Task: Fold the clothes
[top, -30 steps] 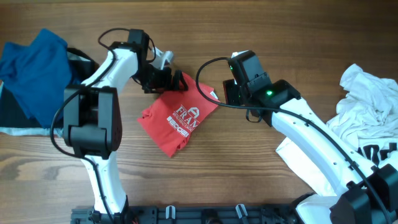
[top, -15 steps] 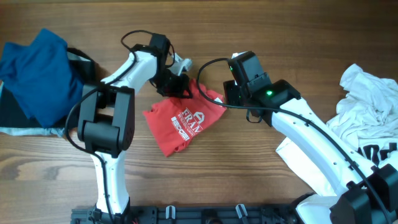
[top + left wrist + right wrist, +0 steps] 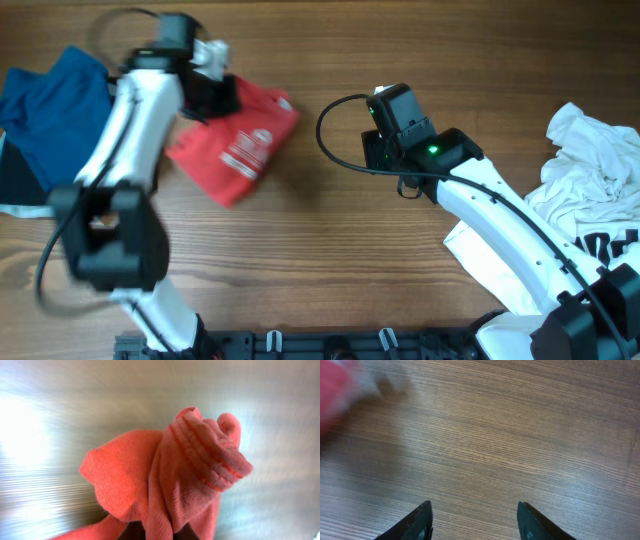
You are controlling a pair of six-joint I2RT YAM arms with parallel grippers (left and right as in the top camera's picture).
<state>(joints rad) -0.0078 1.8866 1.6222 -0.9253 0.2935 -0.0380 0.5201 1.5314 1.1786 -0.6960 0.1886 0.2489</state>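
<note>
A folded red shirt (image 3: 240, 140) with white print hangs from my left gripper (image 3: 215, 100) at the table's back left, blurred by motion. In the left wrist view the red shirt (image 3: 170, 475) is bunched up, with a ribbed hem on top, and my left gripper (image 3: 160, 532) is shut on it at the bottom edge. My right gripper (image 3: 375, 150) stays near the middle of the table. Its fingers (image 3: 420, 520) stand open over bare wood, with nothing between them. A red blur of the shirt (image 3: 332, 395) shows at that view's top left.
A blue garment (image 3: 60, 110) lies on a dark one (image 3: 20, 170) at the far left. A crumpled pile of white shirts (image 3: 600, 170) sits at the right edge, and a white piece (image 3: 470, 245) lies under the right arm. A black rail (image 3: 320, 345) runs along the front.
My left gripper shut on the red shirt's edge, then swung fast to the left, carrying the shirt away from the centre. The right arm has not moved.
</note>
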